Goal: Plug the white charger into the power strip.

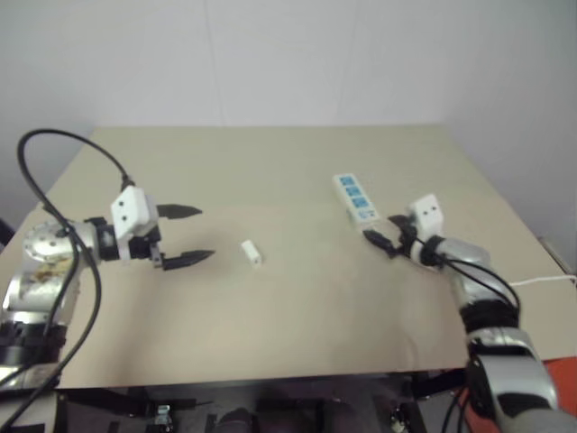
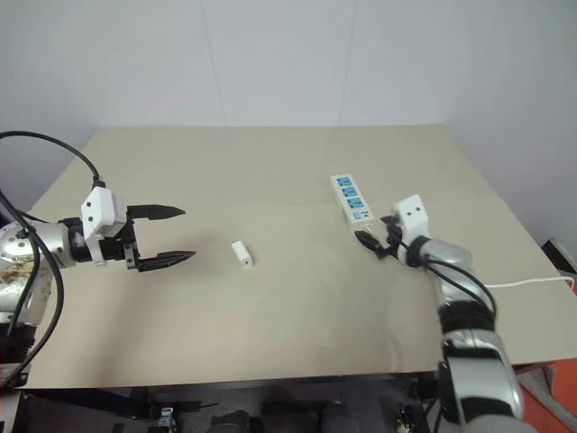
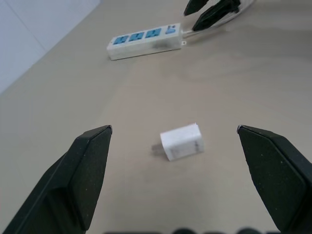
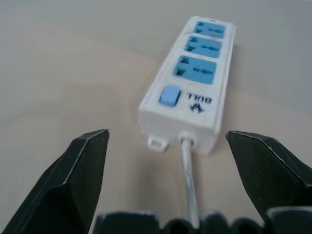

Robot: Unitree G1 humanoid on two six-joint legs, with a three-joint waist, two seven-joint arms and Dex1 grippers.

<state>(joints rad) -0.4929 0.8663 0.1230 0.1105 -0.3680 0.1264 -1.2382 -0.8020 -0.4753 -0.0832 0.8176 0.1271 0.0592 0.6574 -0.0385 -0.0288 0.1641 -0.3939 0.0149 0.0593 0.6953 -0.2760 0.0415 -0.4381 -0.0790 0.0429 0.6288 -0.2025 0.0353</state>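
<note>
Both of your pincers stood open: left pincer facing the white charger mid-frame, right pincer at the cord end of the power strip.

Each arm is built of silver-grey metal segments joined by black sections. A white box with two small dark dots is mounted on each wrist. The left gripper and the right gripper are each made of two black pointed fingers. Black cables are looped along both arms.
</note>
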